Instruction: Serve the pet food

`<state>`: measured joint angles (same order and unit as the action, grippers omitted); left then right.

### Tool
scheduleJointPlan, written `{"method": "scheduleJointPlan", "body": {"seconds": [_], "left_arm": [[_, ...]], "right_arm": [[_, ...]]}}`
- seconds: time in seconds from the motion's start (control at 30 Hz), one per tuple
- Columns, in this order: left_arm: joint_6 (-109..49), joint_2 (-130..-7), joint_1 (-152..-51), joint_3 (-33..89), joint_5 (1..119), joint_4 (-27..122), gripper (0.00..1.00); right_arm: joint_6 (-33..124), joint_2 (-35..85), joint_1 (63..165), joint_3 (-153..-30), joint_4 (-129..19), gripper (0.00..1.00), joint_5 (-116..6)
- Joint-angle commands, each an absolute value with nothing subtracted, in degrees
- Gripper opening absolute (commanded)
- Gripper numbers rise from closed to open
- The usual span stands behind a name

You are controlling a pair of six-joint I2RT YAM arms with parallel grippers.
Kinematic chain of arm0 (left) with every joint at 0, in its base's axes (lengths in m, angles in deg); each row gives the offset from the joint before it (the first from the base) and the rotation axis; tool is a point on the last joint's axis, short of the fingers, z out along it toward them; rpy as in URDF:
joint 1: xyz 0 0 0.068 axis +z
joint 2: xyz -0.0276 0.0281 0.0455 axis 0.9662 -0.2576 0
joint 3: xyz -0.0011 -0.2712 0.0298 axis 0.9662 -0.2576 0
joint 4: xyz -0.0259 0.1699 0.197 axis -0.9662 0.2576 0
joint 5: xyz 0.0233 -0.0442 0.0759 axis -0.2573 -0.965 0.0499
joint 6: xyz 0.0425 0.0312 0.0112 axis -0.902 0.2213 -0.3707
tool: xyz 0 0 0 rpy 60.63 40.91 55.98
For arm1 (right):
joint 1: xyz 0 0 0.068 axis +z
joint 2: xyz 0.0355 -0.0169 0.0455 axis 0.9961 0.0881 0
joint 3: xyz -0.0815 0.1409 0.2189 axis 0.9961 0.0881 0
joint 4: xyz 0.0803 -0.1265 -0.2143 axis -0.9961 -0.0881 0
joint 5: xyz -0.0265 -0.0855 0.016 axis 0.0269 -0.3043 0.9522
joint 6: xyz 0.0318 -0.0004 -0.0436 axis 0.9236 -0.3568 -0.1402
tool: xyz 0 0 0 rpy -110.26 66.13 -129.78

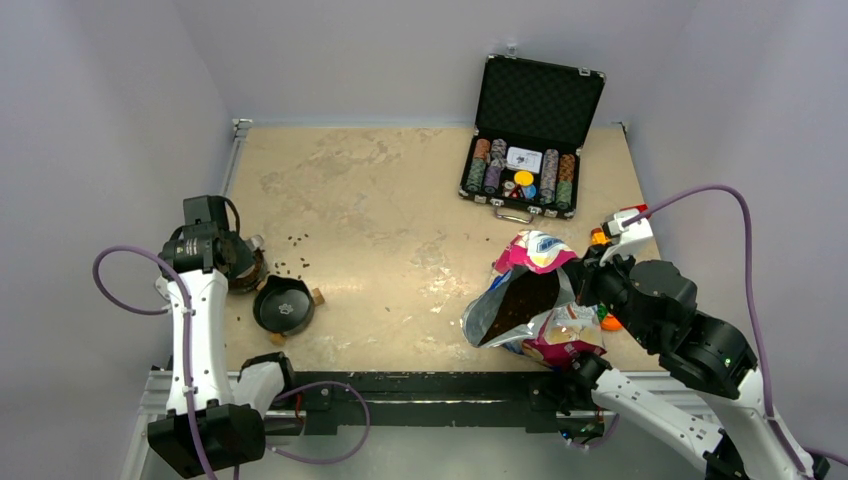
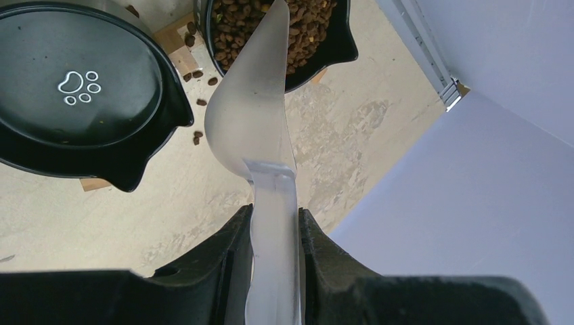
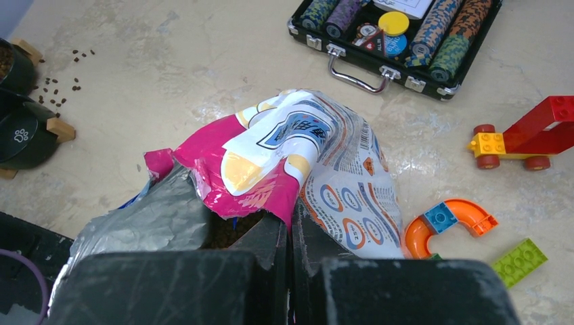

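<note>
**9 o'clock on the table (image 1: 380,200).** Left gripper (image 2: 275,222): jaws part-way open and clamped on the flat handle of a translucent plastic scoop (image 2: 247,115). Points the scoop away from the wrist, with its tip over the near rim of the filled bowl (image 2: 336,42). Contents of the scoop: none.

**Filled bowl.** Black, mostly hidden under the left wrist in the top view. Holds a heap of dark-brown kibble (image 2: 308,30).

**Empty bowl (image 2: 40,61).** Black, with a white paw print inside. Sits just beside the filled bowl on its 4 o'clock side in the top view.

**Spilled pellets (image 1: 297,265).** Scattered loose on the table at 12 to 2 o'clock of the bowls.

**1 o'clock on the table.** Open black poker chip case (image 1: 540,95), lid upright, with rows of chips inside. Well apart from the bowls.

**4 o'clock on the table.** Pink-and-white foil bag (image 3: 325,156), crumpled and lying with its mouth toward 9 o'clock. Shows more kibble inside the opening.

**Right gripper (image 3: 291,233).** Jaws pressed fully together, pinching the torn top edge of the bag.

**3 o'clock of the bag.** Red-and-yellow toy car (image 3: 521,139), orange curved piece (image 3: 467,211) and green brick (image 3: 520,261), all resting on the table.
</note>
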<state>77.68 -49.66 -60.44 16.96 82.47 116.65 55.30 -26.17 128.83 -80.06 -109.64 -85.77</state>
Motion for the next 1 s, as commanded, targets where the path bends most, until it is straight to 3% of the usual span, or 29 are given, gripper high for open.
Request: {"method": "scheduleJointPlan", "body": {"seconds": [0.0, 0.5, 0.63, 0.8, 0.9, 0.97], "left_arm": [[97.4, -49.1, -59.9, 19.9, 81.5, 117.8, 0.00], [90.0, -50.3, -60.0, 26.8, 78.7, 114.7, 0.00], [73.6, -53.3, -60.0, 29.4, 73.1, 101.4, 0.00], [46.1, -64.0, -63.9, 32.0, 53.2, 72.9, 0.00], [31.3, -72.9, -69.4, 36.5, 39.7, 66.9, 0.00], [20.4, -76.3, -73.9, 39.7, 37.4, 69.3, 0.00]], "right_arm": [[54.3, -27.5, 129.0, -80.5, -106.2, 0.00, -87.3], [53.8, -27.1, 129.0, -80.9, -105.8, 0.00, -87.1], [53.7, -26.5, 129.0, -81.5, -105.7, 0.00, -87.1], [53.7, -25.4, 129.0, -82.5, -105.9, 0.00, -87.5], [54.4, -24.6, 128.9, -83.7, -106.6, 0.00, -87.7], [55.0, -24.0, 129.0, -84.6, -107.1, 0.00, -87.7]]}}
